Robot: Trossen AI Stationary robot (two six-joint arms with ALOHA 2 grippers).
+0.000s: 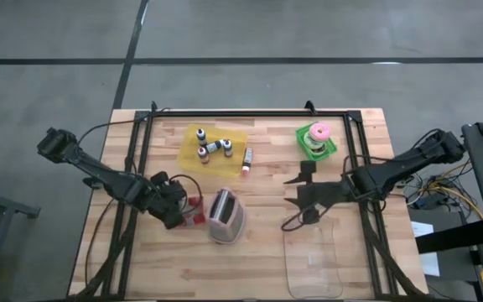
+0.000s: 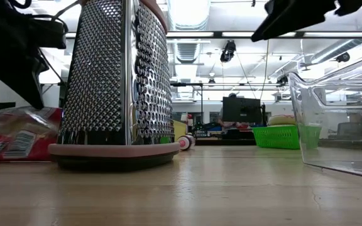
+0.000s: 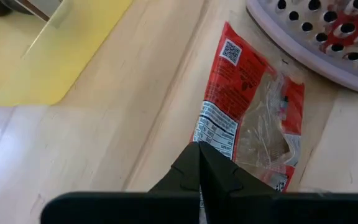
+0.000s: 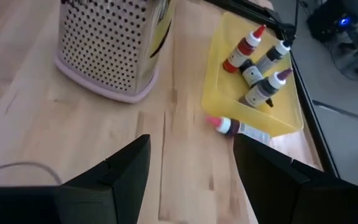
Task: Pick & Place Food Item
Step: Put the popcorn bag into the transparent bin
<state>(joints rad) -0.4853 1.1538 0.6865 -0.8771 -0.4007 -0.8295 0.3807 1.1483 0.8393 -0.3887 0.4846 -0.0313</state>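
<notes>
A red food packet (image 3: 253,106) with a clear window lies flat on the wooden table, next to the grater's (image 3: 328,37) pink base. My left gripper (image 3: 199,149) is shut and slants down, its tips over the packet's white-label end. In the high view it (image 1: 179,214) is just left of the packet (image 1: 194,211). My right gripper (image 4: 191,146) is open and hangs above bare table at centre right (image 1: 302,189), with nothing between its fingers. My left gripper's shut fingertips (image 3: 191,163) lie over the packet's label end (image 3: 219,127), coming down at a slant from the table's left. Whether they touch or pinch the packet, I cannot tell; the fingers themselves hide that spot. The packet rests on the table.
The metal grater (image 1: 225,216) stands right of the packet. A clear container (image 1: 313,256) sits at the near right. At the back are a yellow tray (image 1: 215,147) with small bottles, a loose bottle (image 1: 246,159) beside it, and a green basket (image 1: 317,143) holding a pink doughnut.
</notes>
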